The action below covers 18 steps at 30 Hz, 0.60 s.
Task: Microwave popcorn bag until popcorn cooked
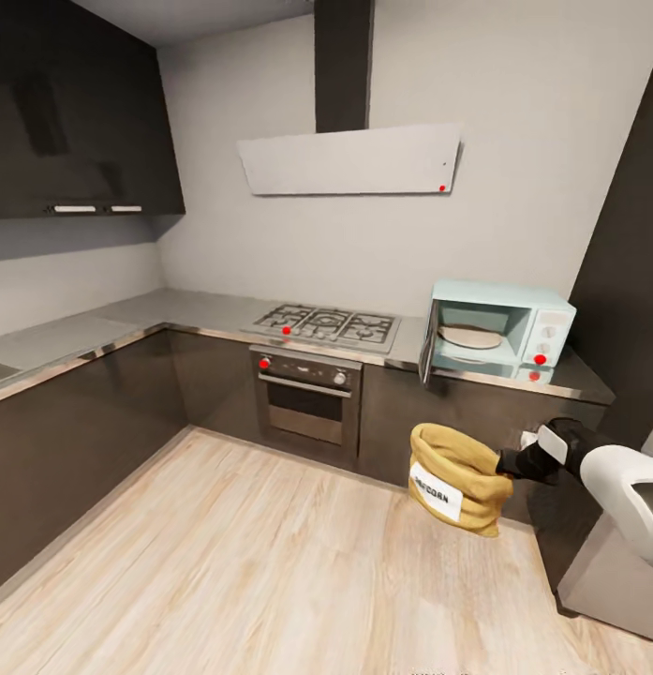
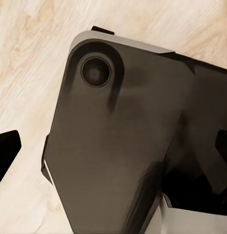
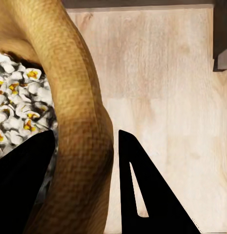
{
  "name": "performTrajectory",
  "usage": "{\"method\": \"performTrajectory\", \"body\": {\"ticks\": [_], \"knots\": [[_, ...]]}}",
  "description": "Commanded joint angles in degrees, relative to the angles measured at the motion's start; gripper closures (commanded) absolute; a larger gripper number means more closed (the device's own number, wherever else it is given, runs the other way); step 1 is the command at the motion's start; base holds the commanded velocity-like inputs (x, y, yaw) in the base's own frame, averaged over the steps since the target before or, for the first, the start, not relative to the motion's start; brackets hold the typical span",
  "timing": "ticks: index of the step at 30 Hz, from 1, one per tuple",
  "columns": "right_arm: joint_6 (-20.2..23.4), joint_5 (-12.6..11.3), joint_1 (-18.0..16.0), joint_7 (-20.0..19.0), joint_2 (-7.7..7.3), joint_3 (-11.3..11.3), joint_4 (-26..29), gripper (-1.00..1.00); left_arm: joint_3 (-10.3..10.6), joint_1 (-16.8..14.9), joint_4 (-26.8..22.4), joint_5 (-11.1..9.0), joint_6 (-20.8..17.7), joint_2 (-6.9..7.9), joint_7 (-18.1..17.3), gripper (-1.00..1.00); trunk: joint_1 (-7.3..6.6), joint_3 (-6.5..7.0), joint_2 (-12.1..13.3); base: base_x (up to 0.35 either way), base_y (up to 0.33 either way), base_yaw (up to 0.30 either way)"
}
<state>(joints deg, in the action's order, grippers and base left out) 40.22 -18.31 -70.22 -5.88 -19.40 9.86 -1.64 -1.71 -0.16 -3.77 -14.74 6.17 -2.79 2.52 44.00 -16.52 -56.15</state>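
Microwave (image 1: 499, 330) on countertop (image 1: 101, 323), right of hob (image 1: 328, 325)

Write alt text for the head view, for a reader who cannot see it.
The right gripper holds the popcorn bag by its rim above the wood floor, short of the microwave, which stands door open on the countertop. A gas hob and built-in oven lie further left.
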Motion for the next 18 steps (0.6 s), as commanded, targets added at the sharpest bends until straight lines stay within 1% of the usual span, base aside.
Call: {"method": "performTrajectory", "body": {"ticks": [1, 18], "knots": [[0.1, -0.3, -0.1, -0.4, -0.14, 0.4, -0.1, 1.00, -0.1, 0.0, 0.0, -0.1, 0.2, -0.02, 0.1, -1.00, 0.01, -0.03, 0.0, 0.000, 0.000, -0.263], [0.1, -0.5, -0.1, -0.8, -0.20, 0.4, -0.1, 1.00, -0.1, 0.0, 0.0, -0.1, 0.2, -0.02, 0.1, -1.00, 0.01, 0.72, 0.0, 0.000, 0.000, -0.244]]}}
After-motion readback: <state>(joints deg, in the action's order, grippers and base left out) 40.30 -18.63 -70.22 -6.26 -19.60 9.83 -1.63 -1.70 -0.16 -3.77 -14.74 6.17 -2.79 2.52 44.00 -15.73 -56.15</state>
